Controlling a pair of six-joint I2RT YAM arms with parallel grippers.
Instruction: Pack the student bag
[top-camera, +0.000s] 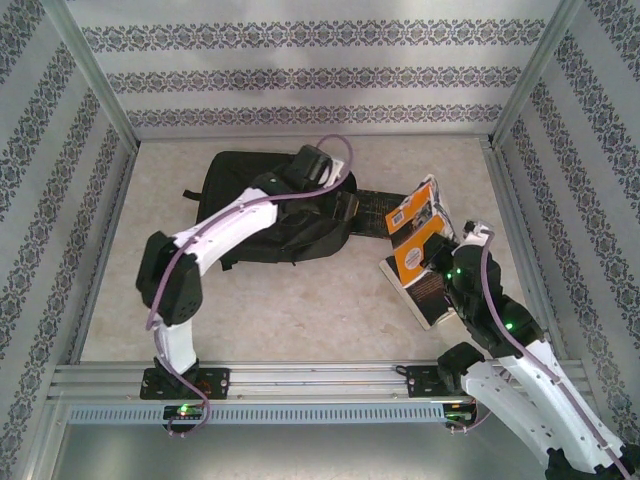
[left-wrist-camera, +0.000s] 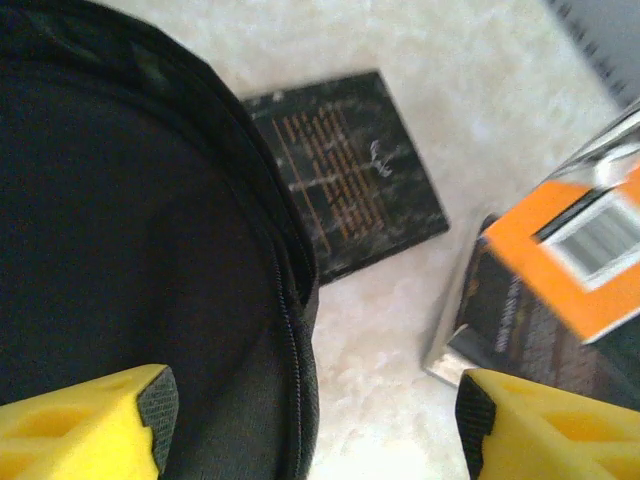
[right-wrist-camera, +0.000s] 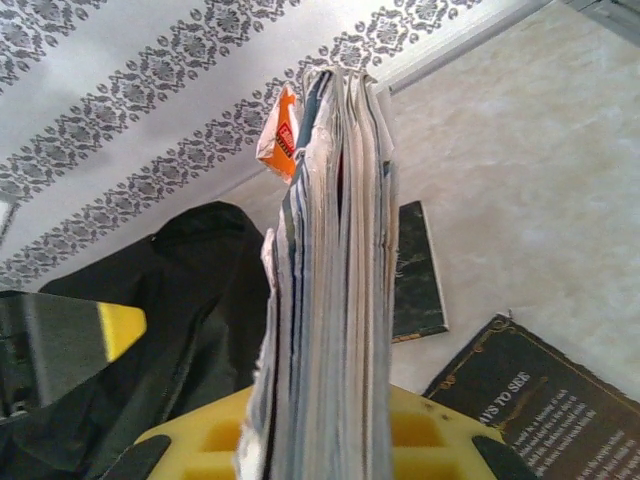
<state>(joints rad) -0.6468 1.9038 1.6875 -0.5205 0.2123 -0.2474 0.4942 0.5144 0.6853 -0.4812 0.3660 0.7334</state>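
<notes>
The student bag (top-camera: 235, 180) lay flat at the table's (top-camera: 300, 300) far middle, the left gripper (left-wrist-camera: 315, 415) spread open over its zip edge, the right gripper (right-wrist-camera: 320, 445) clenching an upright orange book (top-camera: 415, 225), a marbled green book (left-wrist-camera: 345, 185) and a black book (right-wrist-camera: 530, 410) lying outside, so packing seemed barely begun.

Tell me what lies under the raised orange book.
A dark, gold-bordered book lies flat beneath the orange-covered book gripped by the right end effector; its far end is covered, so anything there is hidden.
</notes>
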